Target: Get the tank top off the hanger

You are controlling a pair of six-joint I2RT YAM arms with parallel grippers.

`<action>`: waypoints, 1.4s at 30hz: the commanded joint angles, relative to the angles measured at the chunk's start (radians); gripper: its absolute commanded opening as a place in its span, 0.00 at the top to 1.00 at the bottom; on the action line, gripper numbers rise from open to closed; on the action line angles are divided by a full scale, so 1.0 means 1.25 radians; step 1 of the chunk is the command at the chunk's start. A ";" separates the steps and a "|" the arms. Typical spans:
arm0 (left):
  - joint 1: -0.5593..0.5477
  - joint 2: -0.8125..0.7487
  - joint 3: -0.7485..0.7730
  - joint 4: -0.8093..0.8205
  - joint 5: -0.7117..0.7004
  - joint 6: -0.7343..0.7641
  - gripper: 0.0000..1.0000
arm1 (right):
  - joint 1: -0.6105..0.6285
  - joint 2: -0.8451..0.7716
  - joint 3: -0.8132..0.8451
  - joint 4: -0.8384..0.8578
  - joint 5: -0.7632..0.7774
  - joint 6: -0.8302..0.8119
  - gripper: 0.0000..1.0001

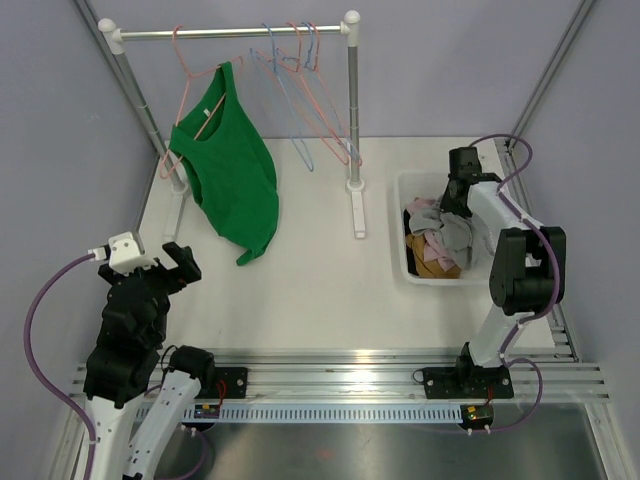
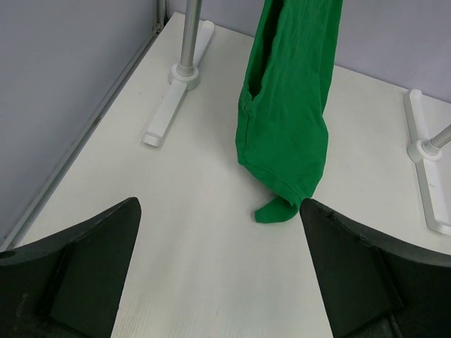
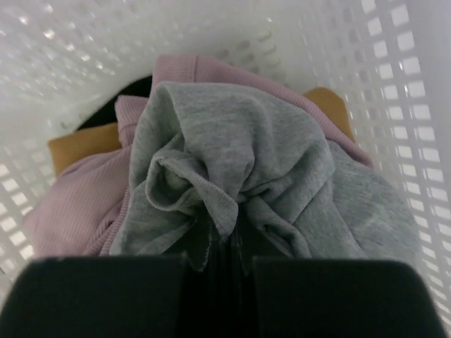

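Observation:
A green tank top (image 1: 235, 175) hangs from a pink hanger (image 1: 190, 68) at the left end of the rack's rod (image 1: 230, 33). Its lower hem touches the table. My left gripper (image 1: 178, 262) is open and empty, high over the table at the near left, well short of the top. In the left wrist view the top (image 2: 289, 120) hangs ahead of the open left gripper (image 2: 219, 205), its hem close to the right finger (image 2: 352, 267). My right gripper (image 1: 455, 200) is down in the white basket (image 1: 402, 190), shut on a grey garment (image 3: 232, 141).
Several empty pink and blue hangers (image 1: 300, 70) hang on the rod's right half. The rack's feet (image 1: 358, 212) (image 2: 173, 98) stand on the table. The basket holds pink (image 3: 77, 197) and tan clothes. Purple walls close in at the left and back.

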 commanded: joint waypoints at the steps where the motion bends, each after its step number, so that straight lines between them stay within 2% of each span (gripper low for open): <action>1: 0.006 0.001 0.001 0.040 -0.020 -0.007 0.01 | 0.005 0.059 -0.086 0.014 -0.086 0.054 0.96; 3: 0.006 0.001 0.007 0.038 -0.019 -0.013 0.01 | 0.005 0.039 -0.117 0.052 -0.086 0.065 0.93; 4: 0.007 -0.001 0.012 0.038 -0.016 -0.021 0.01 | 0.005 0.027 -0.131 0.062 -0.086 0.065 0.86; 6: 0.007 -0.010 0.024 0.041 0.011 -0.023 0.01 | 0.004 -0.002 -0.118 0.045 -0.060 0.065 0.79; 7: 0.007 -0.010 0.029 0.044 0.019 -0.017 0.01 | 0.005 -0.012 -0.090 0.020 -0.053 0.062 0.74; 8: 0.007 -0.008 0.035 0.044 0.026 -0.012 0.01 | 0.005 -0.033 -0.076 0.008 -0.042 0.063 0.62; 10: 0.007 0.020 0.072 0.023 0.043 -0.007 0.01 | 0.005 -0.064 -0.031 -0.025 -0.041 0.065 0.51; 14: 0.007 0.096 0.170 -0.016 0.089 -0.001 0.01 | 0.005 -0.111 0.047 -0.077 -0.026 0.057 0.38; 15: 0.007 0.111 0.187 -0.019 0.125 0.007 0.01 | 0.005 -0.117 0.063 -0.090 -0.018 0.055 0.25; 16: 0.007 0.146 0.234 -0.031 0.141 0.011 0.01 | 0.004 -0.122 0.099 -0.121 -0.011 0.052 0.05; 17: 0.007 0.163 0.255 -0.035 0.158 0.016 0.01 | 0.005 -0.137 0.113 -0.130 -0.002 0.045 0.01; 22: 0.007 0.280 0.390 -0.046 0.188 0.053 0.01 | 0.005 -0.209 0.160 -0.176 0.009 0.034 0.00; 25: 0.007 0.350 0.443 0.012 0.188 0.088 0.01 | 0.004 -0.298 0.145 -0.164 -0.071 0.024 0.01; 27: 0.007 0.411 0.474 0.047 0.164 0.101 0.01 | 0.004 -0.392 0.098 -0.137 -0.185 0.038 0.01; 28: 0.007 0.440 0.490 0.068 0.159 0.109 0.01 | 0.005 -0.425 0.073 -0.100 -0.319 0.039 0.01; 30: 0.010 0.526 0.547 0.088 0.140 0.131 0.01 | 0.004 -0.522 -0.005 -0.051 -0.443 0.057 0.01; 31: 0.012 0.553 0.563 0.112 0.141 0.140 0.01 | 0.005 -0.552 -0.034 0.007 -0.569 0.072 0.01; 33: 0.021 0.634 0.617 0.137 0.168 0.171 0.01 | 0.005 -0.631 -0.133 0.064 -0.680 0.139 0.00; 34: 0.024 0.661 0.644 0.142 0.167 0.177 0.01 | 0.006 -0.658 -0.176 0.157 -0.796 0.175 0.01; 35: 0.031 0.693 0.669 0.137 0.153 0.178 0.01 | 0.008 -0.714 -0.221 0.219 -0.850 0.265 0.00; 36: 0.055 0.717 0.689 0.137 0.161 0.182 0.01 | 0.008 -0.739 -0.304 0.280 -0.889 0.312 0.01; 37: 0.072 0.765 0.728 0.142 0.178 0.183 0.01 | 0.009 -0.763 -0.330 0.340 -0.923 0.340 0.01; 40: 0.124 0.832 0.774 0.166 0.244 0.205 0.01 | 0.016 -0.834 -0.356 0.259 -0.908 0.311 0.00; 42: 0.157 0.852 0.768 0.198 0.327 0.248 0.01 | 0.019 -0.870 -0.352 0.218 -0.904 0.262 0.00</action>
